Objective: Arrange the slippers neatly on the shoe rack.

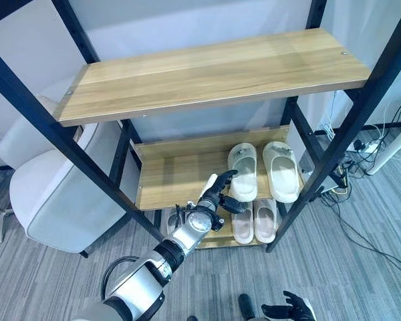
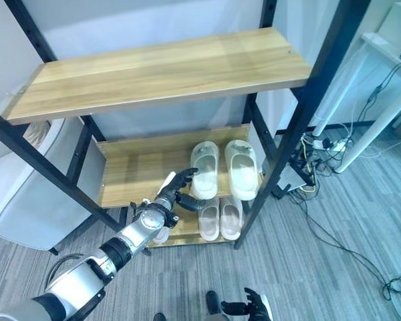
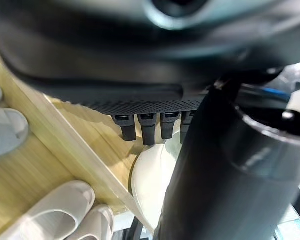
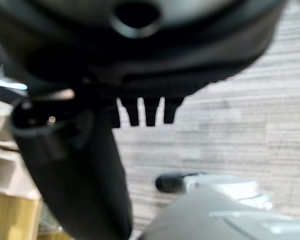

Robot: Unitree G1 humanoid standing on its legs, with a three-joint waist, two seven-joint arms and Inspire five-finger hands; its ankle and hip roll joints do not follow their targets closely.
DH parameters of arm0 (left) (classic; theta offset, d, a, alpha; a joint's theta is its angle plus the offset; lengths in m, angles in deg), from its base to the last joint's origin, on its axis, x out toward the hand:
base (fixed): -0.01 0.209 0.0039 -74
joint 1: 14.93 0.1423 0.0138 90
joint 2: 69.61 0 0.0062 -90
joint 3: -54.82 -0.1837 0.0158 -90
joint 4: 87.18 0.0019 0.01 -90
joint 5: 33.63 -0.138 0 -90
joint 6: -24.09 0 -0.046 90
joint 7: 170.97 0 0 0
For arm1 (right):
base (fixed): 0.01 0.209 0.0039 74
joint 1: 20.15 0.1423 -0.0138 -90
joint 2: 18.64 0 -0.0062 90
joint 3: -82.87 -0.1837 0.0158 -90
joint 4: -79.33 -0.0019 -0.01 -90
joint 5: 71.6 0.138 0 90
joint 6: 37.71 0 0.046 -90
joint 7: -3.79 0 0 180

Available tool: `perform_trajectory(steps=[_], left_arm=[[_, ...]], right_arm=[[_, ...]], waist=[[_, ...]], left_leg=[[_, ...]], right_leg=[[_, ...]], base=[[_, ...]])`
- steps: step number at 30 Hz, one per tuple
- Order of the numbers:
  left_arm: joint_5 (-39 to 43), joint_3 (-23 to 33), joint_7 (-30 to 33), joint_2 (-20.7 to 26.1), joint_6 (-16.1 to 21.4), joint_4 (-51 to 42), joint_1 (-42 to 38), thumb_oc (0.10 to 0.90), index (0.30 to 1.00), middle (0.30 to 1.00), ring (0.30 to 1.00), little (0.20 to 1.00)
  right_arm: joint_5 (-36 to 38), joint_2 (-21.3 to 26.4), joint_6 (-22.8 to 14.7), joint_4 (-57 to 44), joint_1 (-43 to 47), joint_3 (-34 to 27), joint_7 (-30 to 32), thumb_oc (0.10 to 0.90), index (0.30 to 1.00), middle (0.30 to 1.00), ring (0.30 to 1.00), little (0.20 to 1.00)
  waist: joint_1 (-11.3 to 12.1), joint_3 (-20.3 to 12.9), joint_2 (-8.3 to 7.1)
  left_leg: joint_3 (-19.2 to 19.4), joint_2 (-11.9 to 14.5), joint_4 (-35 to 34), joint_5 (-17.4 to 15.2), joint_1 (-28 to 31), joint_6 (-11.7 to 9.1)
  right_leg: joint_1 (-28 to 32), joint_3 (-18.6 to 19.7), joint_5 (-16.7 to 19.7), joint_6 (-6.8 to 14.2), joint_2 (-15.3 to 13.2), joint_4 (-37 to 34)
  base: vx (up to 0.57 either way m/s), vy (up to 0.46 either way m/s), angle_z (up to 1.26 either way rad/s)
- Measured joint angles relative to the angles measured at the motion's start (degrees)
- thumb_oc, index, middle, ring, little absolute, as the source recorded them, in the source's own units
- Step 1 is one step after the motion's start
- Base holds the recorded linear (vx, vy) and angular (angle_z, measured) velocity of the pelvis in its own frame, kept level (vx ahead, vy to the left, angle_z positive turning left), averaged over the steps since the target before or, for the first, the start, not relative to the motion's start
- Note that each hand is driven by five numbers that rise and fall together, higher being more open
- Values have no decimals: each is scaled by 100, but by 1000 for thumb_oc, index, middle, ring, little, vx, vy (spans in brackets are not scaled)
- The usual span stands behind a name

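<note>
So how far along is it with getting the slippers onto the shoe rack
Mostly done, it seems. A cream pair lies side by side on the middle shelf, and a smaller pair sits on the bottom shelf. In hand: nothing gripped; the left hand is open at the heel of the left cream slipper, maybe nudging it straight. The right hand hangs low. A greyish slipper sits further along the bottom shelf.

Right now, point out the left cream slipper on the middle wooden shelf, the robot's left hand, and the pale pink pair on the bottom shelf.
left cream slipper [image 1: 243, 168]: left eye view, on its strap.
left hand [image 1: 216, 194]: left eye view, on its dark palm, beside that slipper.
pale pink pair [image 1: 243, 223]: left eye view, on the left slipper's strap.
</note>
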Motion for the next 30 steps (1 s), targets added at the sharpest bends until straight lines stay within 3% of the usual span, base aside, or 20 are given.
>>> perform_trajectory(steps=[5, 18, 30], left_arm=[[-2, -16, -35, -9, 0, -187, -2, 800, 900, 900, 900, 900], [-73, -264, -172, -121, -2, -202, -55, 800, 900, 900, 900, 900], [-797, -364, -489, 465, -3, -629, -45, 800, 900, 900, 900, 900]], right_arm=[[0, 5, -1, -4, 32, 0, -9, 800, 900, 900, 900, 900], [40, -16, -2, -9, 54, -1, -119, 800, 900, 900, 900, 900], [157, -51, 7, 9, 131, -27, -186, 800, 900, 900, 900, 900]], waist=[[0, 160, -11], [4, 217, -85], [63, 248, -130]], left_leg=[[0, -6, 0, -2, 39, 0], [-12, -10, 0, -40, 141, 18], [-72, -3, -18, -51, 326, 20]], right_leg=[[40, -1, -1, 2, -7, 0], [154, -23, -27, 36, -11, 1], [368, -96, -47, 47, -10, 1]], base=[[0, 0, 0], [0, 0, 0], [-1, 1, 1]])
